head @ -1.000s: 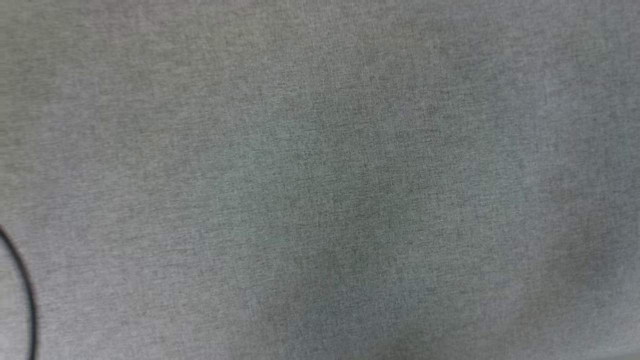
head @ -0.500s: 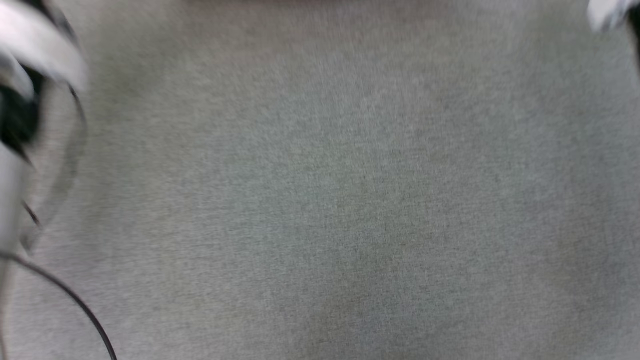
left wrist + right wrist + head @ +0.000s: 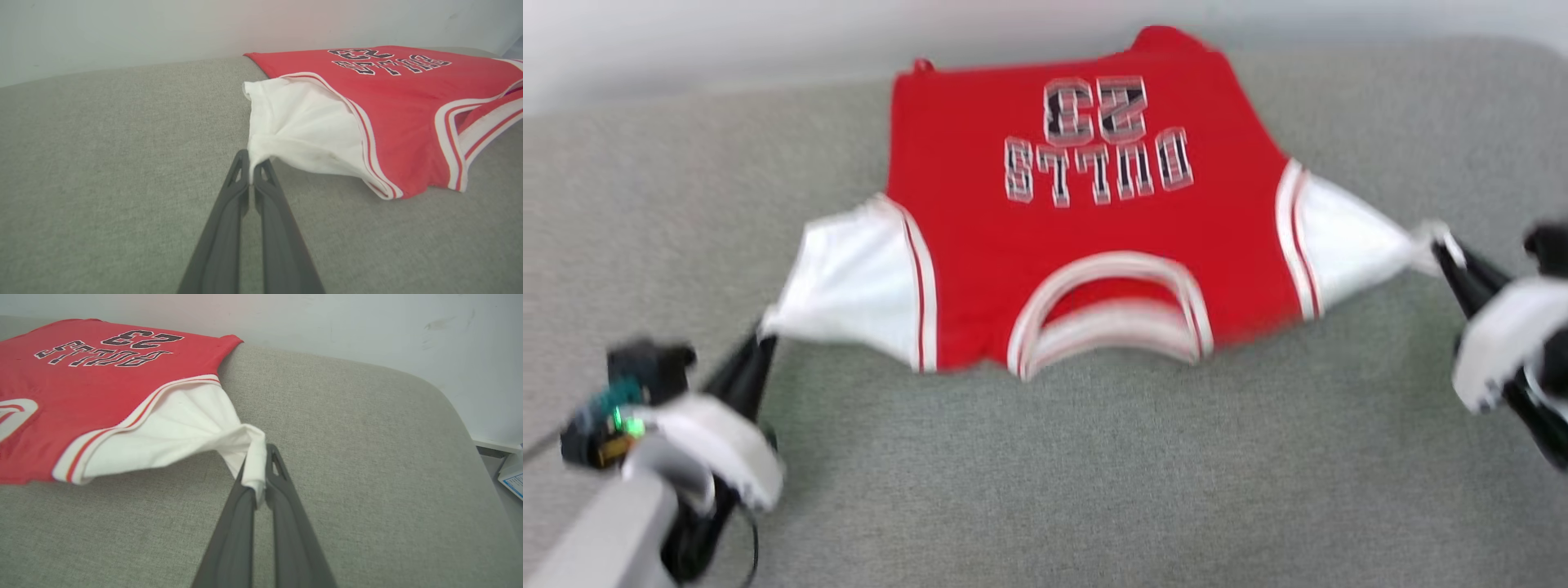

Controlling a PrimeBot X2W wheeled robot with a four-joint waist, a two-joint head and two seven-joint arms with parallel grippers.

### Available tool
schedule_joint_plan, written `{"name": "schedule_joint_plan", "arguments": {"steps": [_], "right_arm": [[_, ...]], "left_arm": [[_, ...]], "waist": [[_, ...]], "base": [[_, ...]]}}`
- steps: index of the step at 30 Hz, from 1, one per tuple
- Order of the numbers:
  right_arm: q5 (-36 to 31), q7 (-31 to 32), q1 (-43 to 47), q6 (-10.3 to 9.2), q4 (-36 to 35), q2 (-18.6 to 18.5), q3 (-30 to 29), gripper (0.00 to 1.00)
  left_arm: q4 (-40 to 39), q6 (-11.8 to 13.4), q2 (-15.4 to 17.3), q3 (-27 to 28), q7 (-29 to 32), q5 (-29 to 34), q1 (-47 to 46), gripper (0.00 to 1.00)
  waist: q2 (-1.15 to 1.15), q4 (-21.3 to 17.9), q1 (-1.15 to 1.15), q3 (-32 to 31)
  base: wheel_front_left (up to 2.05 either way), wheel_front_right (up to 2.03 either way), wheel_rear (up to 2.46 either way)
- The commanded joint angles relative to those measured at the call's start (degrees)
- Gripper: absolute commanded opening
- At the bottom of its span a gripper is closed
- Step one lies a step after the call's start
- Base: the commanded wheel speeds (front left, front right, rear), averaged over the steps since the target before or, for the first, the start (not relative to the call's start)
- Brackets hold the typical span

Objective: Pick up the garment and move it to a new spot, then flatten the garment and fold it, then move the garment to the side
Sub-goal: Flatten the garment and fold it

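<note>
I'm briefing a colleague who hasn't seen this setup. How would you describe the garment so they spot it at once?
On the grey fabric surface lies the garment, spread out with its collar nearest the robot. It is the one red thing there, lettered BULLS 23, its white sleeves pinched at the tips by the left gripper and right gripper.

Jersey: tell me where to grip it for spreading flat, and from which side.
Grip the jersey by its white sleeve tips, each from its outer side, low along the grey cushion. They jut out sideways and bunch thin. The left claw and right claw pinch there.
</note>
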Motion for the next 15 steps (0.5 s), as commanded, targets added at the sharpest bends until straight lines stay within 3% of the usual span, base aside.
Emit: {"name": "schedule_joint_plan", "arguments": {"steps": [1,8,15], "right_arm": [[0.71,0.2,2.11,-0.06,-0.84,-1.22,0.25,0.0],[5.76,2.44,12.55,-0.08,-5.84,-6.6,0.4,0.0],[9.4,6.73,22.08,-0.08,-12.18,-8.89,-0.96,0.0]], "left_arm": [[-0.5,0.47,0.73,-0.13,0.2,-0.37,2.07,0.0],[-5.77,2.81,3.17,-0.38,1.86,-2.88,13.58,0.0],[-12.3,5.86,5.92,0.09,3.72,-5.35,22.97,0.0]], "waist": [[0.0,0.63,0.02,-2.64],[0.0,0.25,0.02,-6.57],[0.0,-0.62,0.02,-8.73]], "base": [[0.0,0.0,0.0],[0.0,0.0,0.0],[0.0,0.0,0.0]]}}
